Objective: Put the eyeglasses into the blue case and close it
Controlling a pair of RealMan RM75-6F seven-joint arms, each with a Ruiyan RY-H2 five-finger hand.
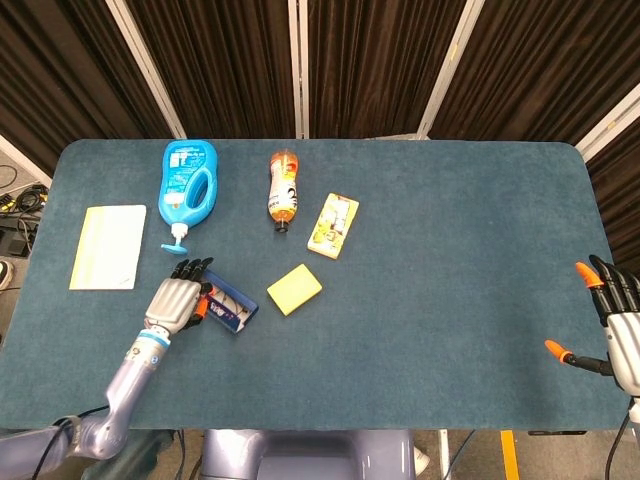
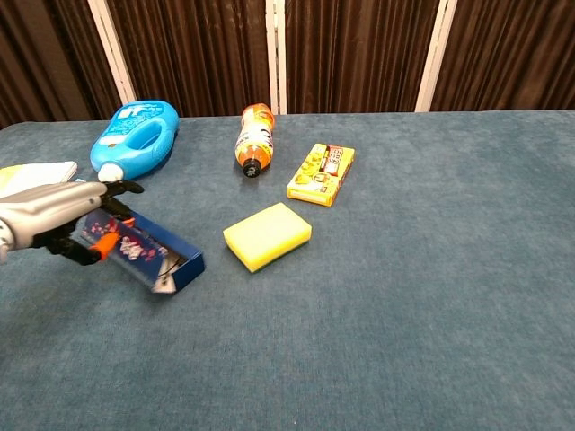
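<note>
The left hand [image 2: 67, 220] grips the long blue rectangular eyeglasses case [image 2: 148, 254] by its left end, lifted and tilted near the yellow sponge [image 2: 268, 235]; unlatched, it could spill the glasses, while the right hand [image 1: 615, 325] idles open.

Head view high overhead, chest view low and nearer, shared table [image 1: 420, 300]

This looks like a robot test room: a big table [image 1: 420, 300] with a blue cloth top, dark curtains [image 1: 380, 60] hanging at twelve o'clock.
</note>
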